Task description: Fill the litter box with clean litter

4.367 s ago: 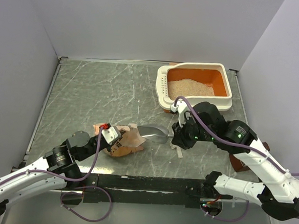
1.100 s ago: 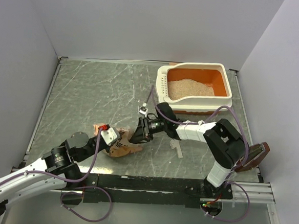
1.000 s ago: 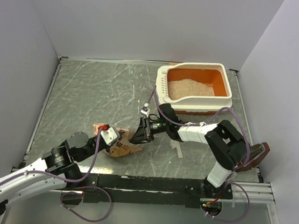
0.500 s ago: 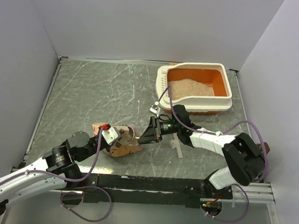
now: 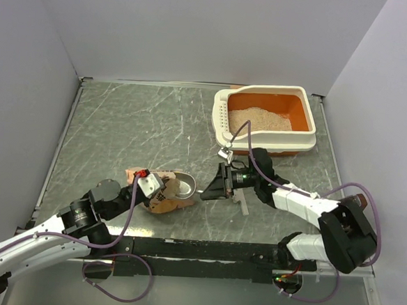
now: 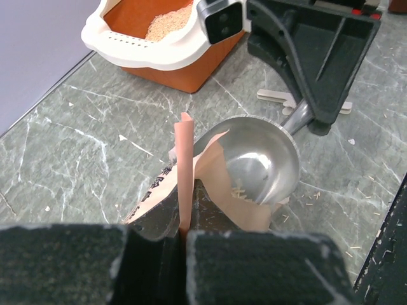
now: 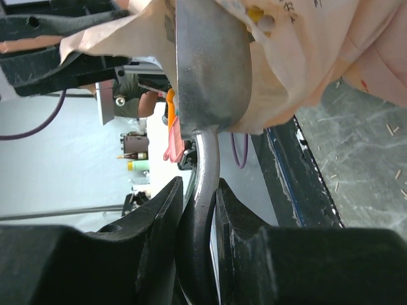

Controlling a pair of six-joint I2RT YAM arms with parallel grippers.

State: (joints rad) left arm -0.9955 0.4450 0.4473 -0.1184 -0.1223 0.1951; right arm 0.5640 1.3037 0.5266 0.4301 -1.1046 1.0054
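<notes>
The litter box (image 5: 299,139) stands at the back right, its orange basin holding a heap of clean litter (image 5: 258,119); it also shows in the left wrist view (image 6: 137,54) with litter (image 6: 168,22) inside. My left gripper (image 5: 149,186) is shut on an edge of the tan-orange paper bag (image 5: 164,200), the edge pinched upright between the jaws (image 6: 183,232). My right gripper (image 5: 212,189) is shut on the handle of the grey metal scoop (image 7: 202,190). The scoop bowl (image 6: 261,162) lies at the bag's mouth with only a few grains in it.
A pale flat stick (image 5: 242,203) lies on the table just right of the right gripper. A brown object (image 5: 358,200) sits at the right edge. Grey walls close in the left, back and right sides; a black rail (image 5: 203,250) runs along the near edge.
My right arm has drawn back to the right, and the scoop bowl has come out of the bag to its mouth. The left gripper still holds the bag in place.
</notes>
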